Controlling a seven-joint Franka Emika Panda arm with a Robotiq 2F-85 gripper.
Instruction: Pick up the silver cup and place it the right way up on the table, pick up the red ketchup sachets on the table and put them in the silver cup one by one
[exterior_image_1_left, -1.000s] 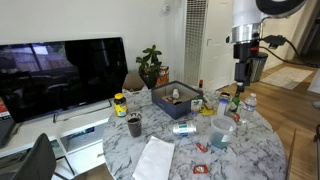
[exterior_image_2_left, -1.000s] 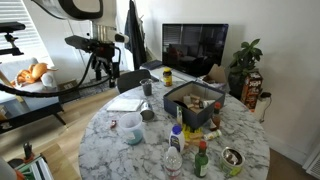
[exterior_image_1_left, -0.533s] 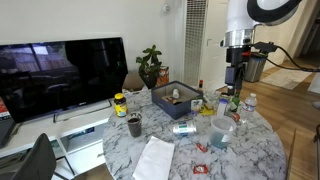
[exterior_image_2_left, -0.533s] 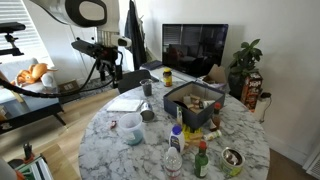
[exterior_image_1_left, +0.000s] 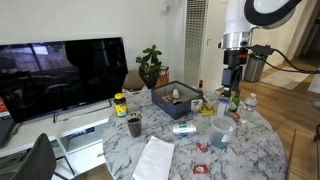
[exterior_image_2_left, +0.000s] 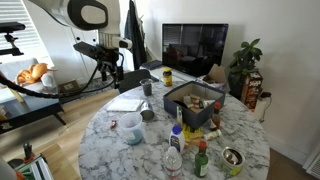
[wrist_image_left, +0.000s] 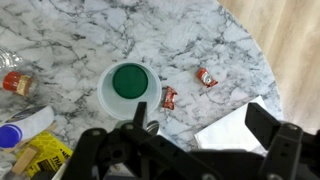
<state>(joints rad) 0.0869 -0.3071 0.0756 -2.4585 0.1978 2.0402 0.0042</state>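
Note:
The silver cup (exterior_image_1_left: 183, 128) lies on its side near the middle of the marbled table (exterior_image_1_left: 255, 150); it also shows in the other exterior view (exterior_image_2_left: 148, 112). In the wrist view only its rim (wrist_image_left: 151, 126) peeks out beside my left finger. Two red ketchup sachets (wrist_image_left: 168, 96) (wrist_image_left: 206, 77) lie flat on the table (wrist_image_left: 120, 30) next to the clear plastic cup (wrist_image_left: 130, 88); they also show in an exterior view (exterior_image_1_left: 202, 148). My gripper (wrist_image_left: 199, 117) is open and empty, high above the table in both exterior views (exterior_image_1_left: 232, 78) (exterior_image_2_left: 112, 76).
White paper (wrist_image_left: 225, 130) lies by the table edge. A dark cup (exterior_image_1_left: 134, 125), a dark tray of items (exterior_image_1_left: 175, 97), a yellow jar (exterior_image_1_left: 120, 104), and several bottles (exterior_image_1_left: 250, 103) crowd the far side. A TV (exterior_image_1_left: 60, 75) and a plant (exterior_image_1_left: 150, 65) stand behind.
The arm has moved slightly sideways, keeping the open gripper over the table. Nothing on the table has moved.

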